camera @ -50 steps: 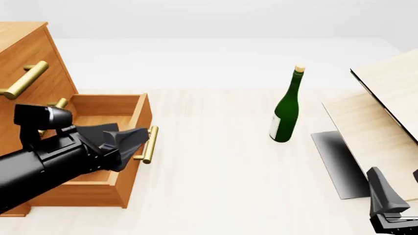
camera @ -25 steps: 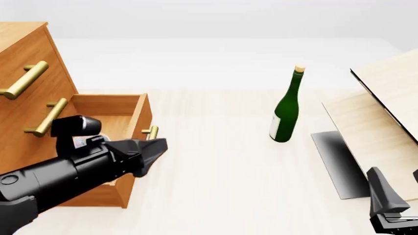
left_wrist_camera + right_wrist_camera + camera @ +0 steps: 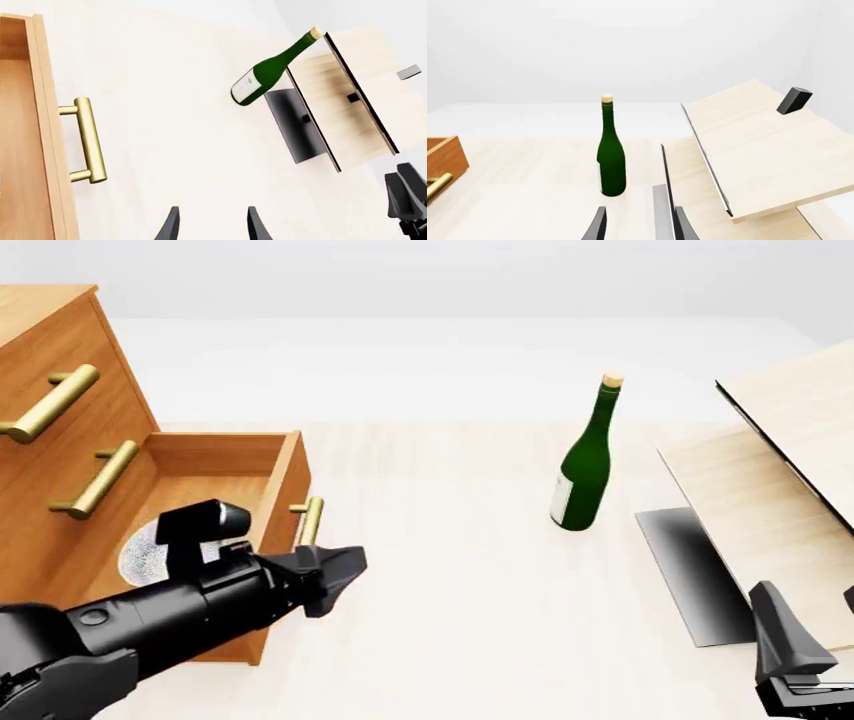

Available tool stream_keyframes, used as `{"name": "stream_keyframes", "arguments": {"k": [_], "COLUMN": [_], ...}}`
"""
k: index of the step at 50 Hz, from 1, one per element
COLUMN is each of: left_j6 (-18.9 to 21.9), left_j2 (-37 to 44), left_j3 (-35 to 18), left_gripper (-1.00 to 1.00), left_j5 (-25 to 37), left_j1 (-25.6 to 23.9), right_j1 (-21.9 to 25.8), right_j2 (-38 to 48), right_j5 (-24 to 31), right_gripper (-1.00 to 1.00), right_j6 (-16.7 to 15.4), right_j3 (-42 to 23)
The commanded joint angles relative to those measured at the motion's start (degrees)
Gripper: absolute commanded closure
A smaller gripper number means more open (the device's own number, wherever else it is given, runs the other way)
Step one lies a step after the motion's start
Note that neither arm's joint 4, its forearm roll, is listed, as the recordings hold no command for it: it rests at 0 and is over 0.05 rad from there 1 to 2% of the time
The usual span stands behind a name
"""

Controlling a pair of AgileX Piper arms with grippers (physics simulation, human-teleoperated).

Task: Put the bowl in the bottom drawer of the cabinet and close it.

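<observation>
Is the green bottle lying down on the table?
No, the bottle stands upright on the table, cork end up.

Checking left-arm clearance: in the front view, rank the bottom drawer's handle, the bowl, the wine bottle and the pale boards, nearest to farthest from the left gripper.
From the left gripper:
1. Bottom drawer's handle, just beyond the fingertips, slightly left.
2. Bowl, inside the open drawer, to the left, partly hidden by the arm.
3. Wine bottle, upright, mid-table to the right.
4. Pale boards, far right edge.

Your scene's colours, at a glance
Orange-brown cabinet [image 3: 54, 350], brass handles, white grey-speckled bowl [image 3: 144, 552], green bottle [image 3: 583, 465], black left gripper [image 3: 340, 575], pale boards [image 3: 787, 455]
</observation>
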Motion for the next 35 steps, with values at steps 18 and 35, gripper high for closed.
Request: {"name": "stream_keyframes", "arguments": {"k": [18, 35], "left_j6": [1.7, 4.2], "left_j2": [7.0, 10.1], "left_j3": [2.5, 3.2], "left_gripper": [-1.0, -1.0], "left_j5": [-3.2, -3.3], "left_j1": [9.1, 14.0], "right_j1": [0.0, 0.0], "right_j2": [0.0, 0.0], "right_j5": [0.0, 0.0], "right_gripper": [-1.0, -1.0], "right_j6": [0.0, 0.0], "right_j3": [0.0, 0.0]}}
